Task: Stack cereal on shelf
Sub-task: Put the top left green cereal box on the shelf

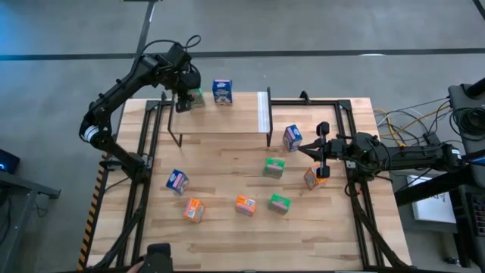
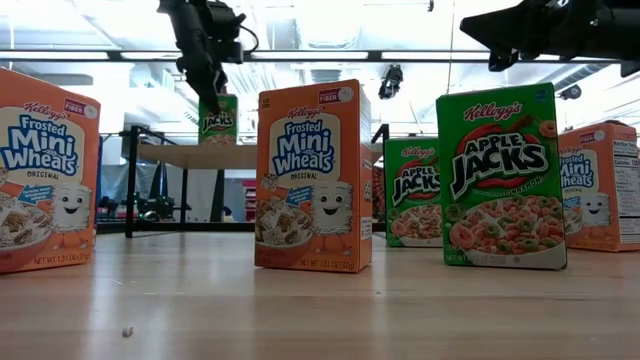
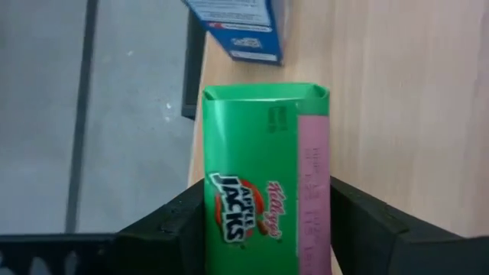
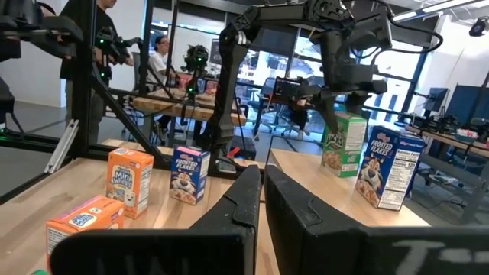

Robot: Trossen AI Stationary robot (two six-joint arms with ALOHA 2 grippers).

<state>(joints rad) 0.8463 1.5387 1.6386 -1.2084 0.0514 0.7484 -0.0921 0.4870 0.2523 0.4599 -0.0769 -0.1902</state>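
Left wrist view: left claw (image 3: 267, 229) straddles green cereal box (image 3: 265, 176) on shelf (image 3: 397, 99)

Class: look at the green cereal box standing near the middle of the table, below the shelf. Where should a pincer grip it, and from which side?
Grip the green box across its two narrow side panels, near the top, coming straight down from above. It seems to stand upright with free space around it, and the narrow width probably suits the right pincer, which waits shut nearby.

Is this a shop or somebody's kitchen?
Neither, probably. It looks like a robot lab or workshop: a wooden table with two robot arms, cables on the floor, and people at desks with more equipment behind. The cereal boxes are practice things.
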